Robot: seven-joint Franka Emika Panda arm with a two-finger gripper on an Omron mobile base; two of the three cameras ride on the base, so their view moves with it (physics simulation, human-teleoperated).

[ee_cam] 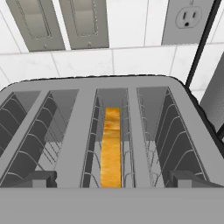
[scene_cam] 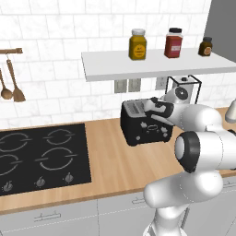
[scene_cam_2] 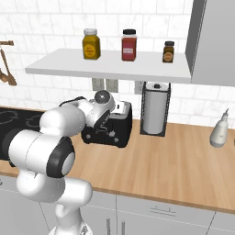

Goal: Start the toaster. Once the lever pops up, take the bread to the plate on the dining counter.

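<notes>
On the wooden bench (scene_cam: 110, 161), beside the black hob (scene_cam: 41, 156), sits the black toaster (scene_cam: 144, 124). Directly above its slots hover the jaws, spread wide. Between them, the bread (ee_cam: 111, 146) stands upright in a middle slot, its tan crust facing up.

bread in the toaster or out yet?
In. The hand view looks down into the toaster, and the bread stands on edge between the wire guides of a middle slot, its tan crust facing up.
</notes>
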